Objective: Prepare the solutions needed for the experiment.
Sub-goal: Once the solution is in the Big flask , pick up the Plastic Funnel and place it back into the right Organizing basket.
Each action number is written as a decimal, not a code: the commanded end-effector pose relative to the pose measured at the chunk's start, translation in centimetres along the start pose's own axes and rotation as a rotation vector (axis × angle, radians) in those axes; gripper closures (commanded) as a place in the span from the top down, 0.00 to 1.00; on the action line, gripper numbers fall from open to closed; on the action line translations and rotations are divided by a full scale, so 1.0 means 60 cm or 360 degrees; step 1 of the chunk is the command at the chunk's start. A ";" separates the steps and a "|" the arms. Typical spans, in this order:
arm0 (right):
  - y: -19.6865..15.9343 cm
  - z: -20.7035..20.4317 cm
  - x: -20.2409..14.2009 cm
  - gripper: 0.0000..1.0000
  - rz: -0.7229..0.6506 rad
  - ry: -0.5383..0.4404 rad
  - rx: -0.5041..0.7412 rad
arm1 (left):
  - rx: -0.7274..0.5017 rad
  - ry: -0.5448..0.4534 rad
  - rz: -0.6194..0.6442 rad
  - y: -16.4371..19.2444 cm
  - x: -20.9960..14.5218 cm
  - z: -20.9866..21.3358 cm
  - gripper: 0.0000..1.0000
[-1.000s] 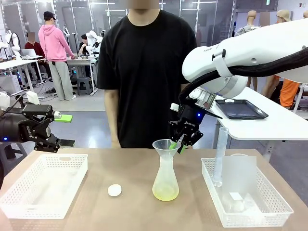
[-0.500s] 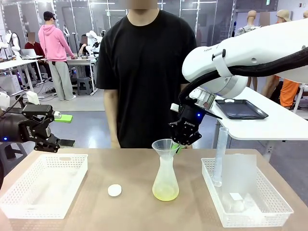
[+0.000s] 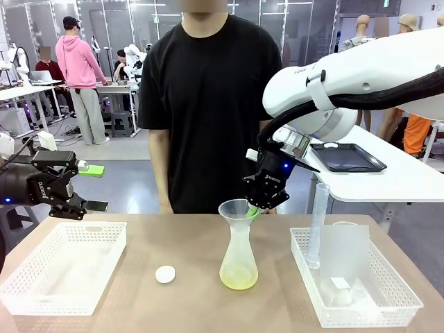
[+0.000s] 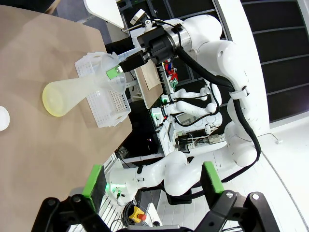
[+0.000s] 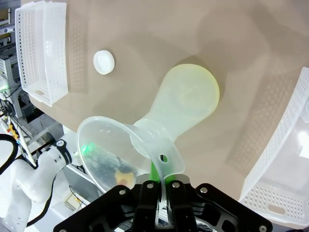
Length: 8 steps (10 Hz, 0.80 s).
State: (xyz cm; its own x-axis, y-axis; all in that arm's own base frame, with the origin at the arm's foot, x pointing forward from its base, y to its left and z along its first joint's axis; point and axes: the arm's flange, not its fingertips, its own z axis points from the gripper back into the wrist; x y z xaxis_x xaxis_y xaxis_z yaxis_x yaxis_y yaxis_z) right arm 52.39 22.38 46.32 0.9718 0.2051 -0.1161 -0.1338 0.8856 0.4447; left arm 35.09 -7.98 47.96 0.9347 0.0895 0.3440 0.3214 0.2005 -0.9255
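Solutions point(image 3: 238, 279) pool in one flask point(image 3: 238, 251) (one funnel point(image 3: 234, 209) atop, pinched by right hand point(image 3: 254, 209)); left hand point(image 3: 95, 187) wide.

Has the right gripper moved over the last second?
No. The right gripper stayed in place, but its fingers closed on the funnel's tab.

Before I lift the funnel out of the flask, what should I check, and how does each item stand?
1. Grip: right gripper is shut on the funnel tab: ok.
2. Flask upright, funnel seated in its neck: ok.
3. Pale yellow-green solution sits in the flask bottom, no spill seen on the table: ok.
4. Funnel fully drained: cannot tell.
5. Left gripper open and well away from the flask: ok.
6. Person stands behind the table, arms down, not reaching in: ok.
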 end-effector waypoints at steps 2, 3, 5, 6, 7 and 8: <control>0.009 0.020 -0.032 0.00 -0.0062 -0.0056 0.0026 | -0.0043 -0.0020 0.0020 -0.004 0.002 -0.004 1.00; 0.013 0.033 -0.041 0.00 -0.0064 -0.0079 0.0020 | -0.0043 -0.0020 0.0020 -0.004 0.002 -0.004 1.00; 0.024 0.066 -0.064 0.00 -0.0057 -0.0126 -0.0019 | -0.0043 -0.0020 0.0020 -0.004 0.002 -0.004 1.00; 0.032 0.085 -0.077 0.00 -0.0045 -0.0178 -0.0033 | -0.0043 -0.0020 0.0020 -0.004 0.002 -0.004 1.00; 0.038 0.105 -0.086 0.00 -0.0005 -0.0257 -0.0039 | -0.0043 -0.0020 0.0020 -0.004 0.002 -0.004 1.00; 0.041 0.123 -0.091 0.00 0.0014 -0.0335 -0.0059 | -0.0043 -0.0020 0.0020 -0.004 0.002 -0.004 1.00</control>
State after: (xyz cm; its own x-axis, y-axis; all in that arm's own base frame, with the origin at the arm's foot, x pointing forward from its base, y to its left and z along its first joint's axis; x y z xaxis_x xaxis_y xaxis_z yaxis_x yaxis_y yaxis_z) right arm 48.69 20.83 54.61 0.9861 0.1633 0.0315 -0.1605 0.8850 0.4371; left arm 35.10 -7.98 47.94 0.9348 0.0894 0.3437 0.3211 0.2005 -0.9256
